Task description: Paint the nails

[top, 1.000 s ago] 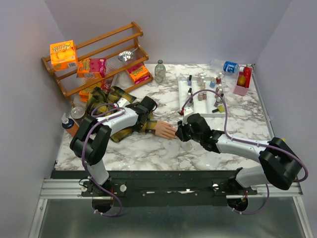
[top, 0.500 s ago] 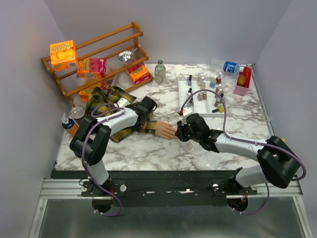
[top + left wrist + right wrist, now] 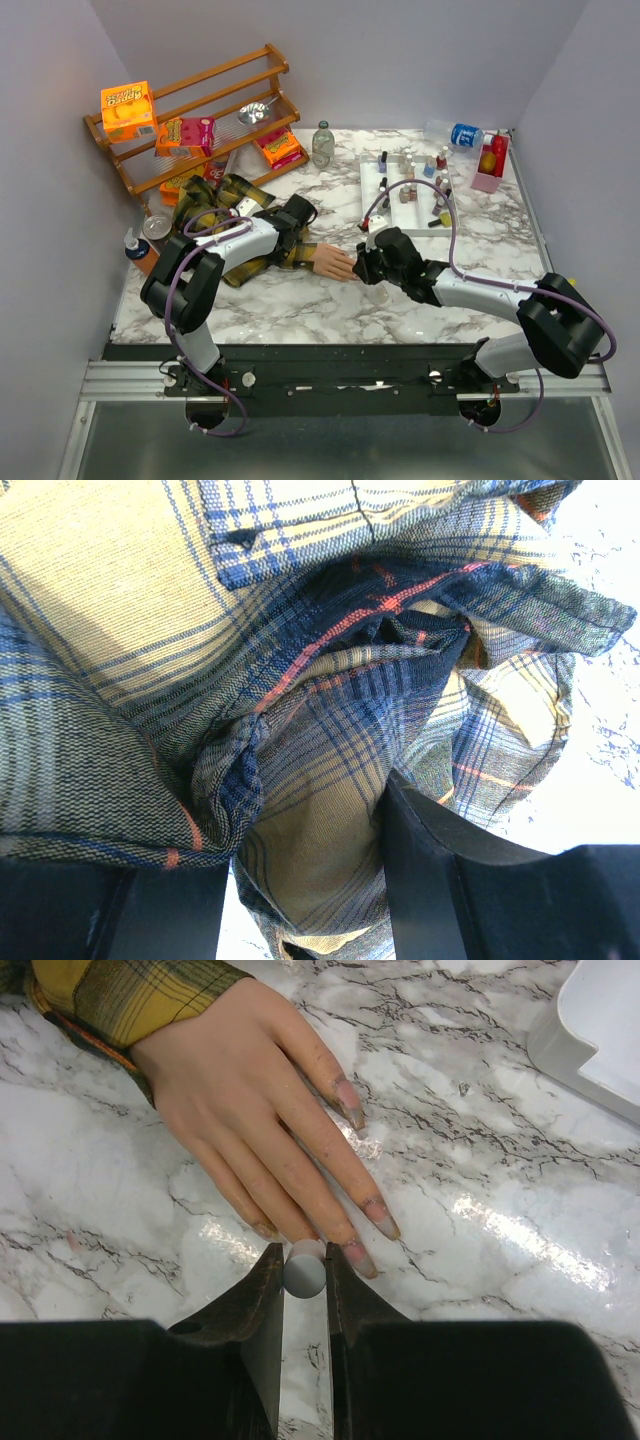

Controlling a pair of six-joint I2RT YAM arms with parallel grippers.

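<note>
Pale grey walls close in a white marble table. The left fingers stand fairly wide apart, pinching the bunched plaid sleeve between them. The right fingers clamp a small grey cylinder. Just ahead of them lies the mannequin hand, its smudged nails beside their tips.

Both arms same build. L arm & R arm: white link shells, bulky black joint housings w/ rounded ends. Purple cable runs outside the shells on each, in loose loops. L claw, R claw: two flat matte-black fingers ea., narrowing twd tips. Bases black.
</note>
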